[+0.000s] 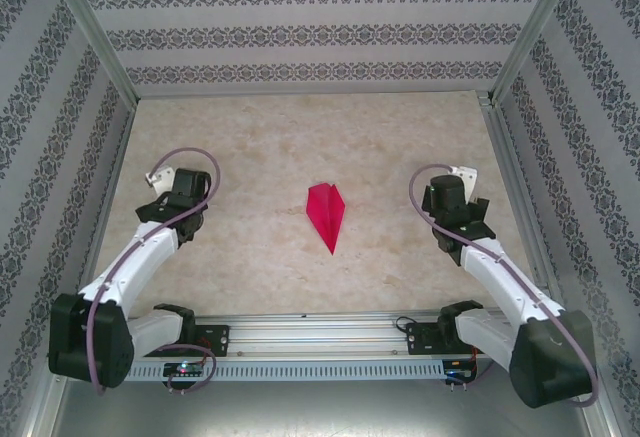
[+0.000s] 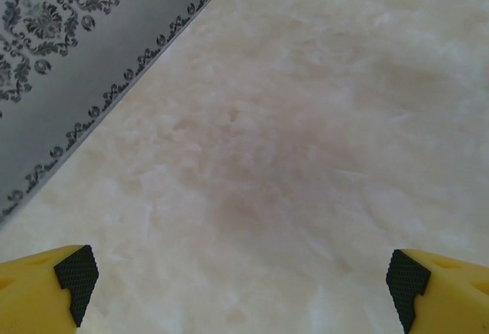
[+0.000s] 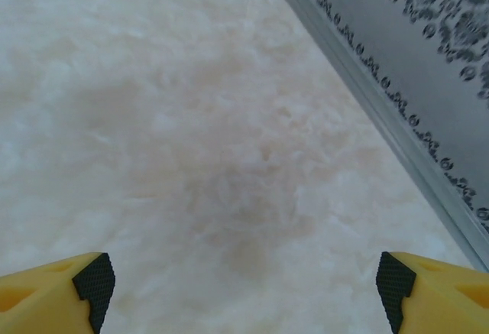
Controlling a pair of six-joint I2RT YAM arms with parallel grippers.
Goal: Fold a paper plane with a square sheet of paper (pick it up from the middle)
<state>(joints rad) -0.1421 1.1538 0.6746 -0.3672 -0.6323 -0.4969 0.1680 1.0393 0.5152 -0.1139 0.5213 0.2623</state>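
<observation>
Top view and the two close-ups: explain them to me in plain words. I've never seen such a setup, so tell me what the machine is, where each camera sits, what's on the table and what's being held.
The machine is two robot arms bolted at the near edge of a table. The top view looks down from above and behind them, with the left arm on the left and the right arm on the right. Each close-up comes from a camera on one wrist. Between the arms a folded magenta paper plane lies flat on the table, and neither arm touches it. The left gripper and right gripper, whose yellow tips show in the bottom corners, are open over bare tabletop and hold nothing.
</observation>
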